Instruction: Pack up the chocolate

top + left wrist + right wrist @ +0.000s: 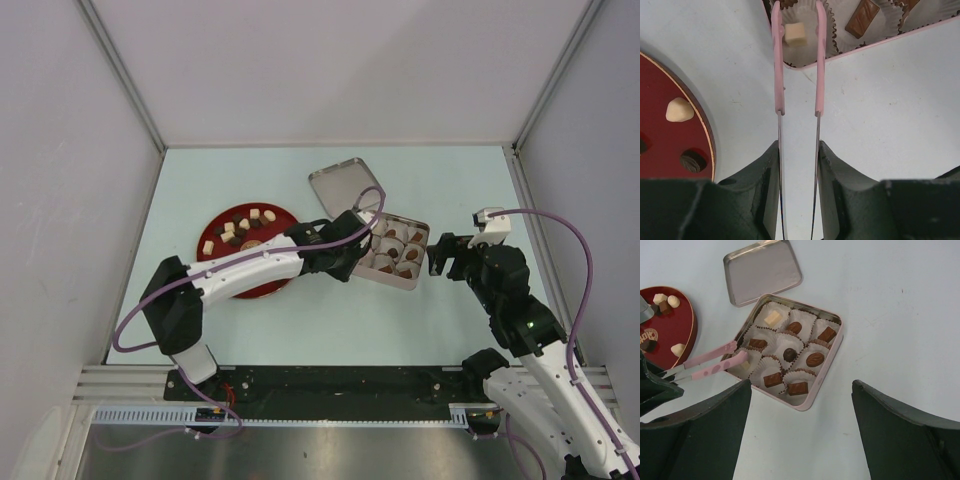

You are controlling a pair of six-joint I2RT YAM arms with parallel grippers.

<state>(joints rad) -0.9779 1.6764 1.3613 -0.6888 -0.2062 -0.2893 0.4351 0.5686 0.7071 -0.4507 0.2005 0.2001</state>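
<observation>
My left gripper [798, 145] is shut on a pair of pink tongs [777, 75], whose tips reach into the near-left corner cup of the square tin [826, 369]. A cream-white chocolate [794, 34] lies in that cup between the tips, with a small gap on its right side. More chocolate [240, 228], dark and cream, lies on the red plate [285, 222]. Several brown pieces and one cream piece fill the other paper cups. My right gripper [801, 384] hangs open just right of the tin, holding nothing.
The tin's lid [343, 185] lies flat behind the tin, close to its far-left corner. The red plate [660, 145] sits close to the left of the tongs. Grey walls close off the table on three sides.
</observation>
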